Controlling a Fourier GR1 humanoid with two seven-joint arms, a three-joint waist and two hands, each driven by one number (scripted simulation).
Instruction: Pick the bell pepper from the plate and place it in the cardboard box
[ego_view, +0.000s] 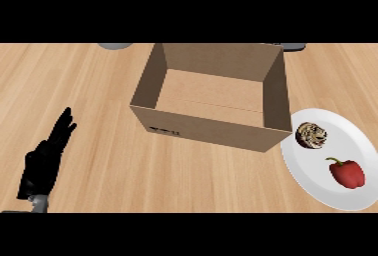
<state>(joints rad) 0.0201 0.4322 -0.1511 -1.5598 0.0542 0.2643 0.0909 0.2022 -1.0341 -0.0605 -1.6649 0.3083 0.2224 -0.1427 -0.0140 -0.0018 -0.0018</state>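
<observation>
Sharing your plate (310, 172) at four o'clock, a muffin (312, 135) is crowding the bell pepper (347, 173) beside the cardboard box (214, 131); left hand (46, 160) is resting, fingers straight.

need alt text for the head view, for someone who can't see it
A red bell pepper lies on a white plate at the right, next to a brown round cupcake, with an open cardboard box just left of the plate on a wooden counter. The robot's left hand rests open at the lower left; no right hand shows.
</observation>
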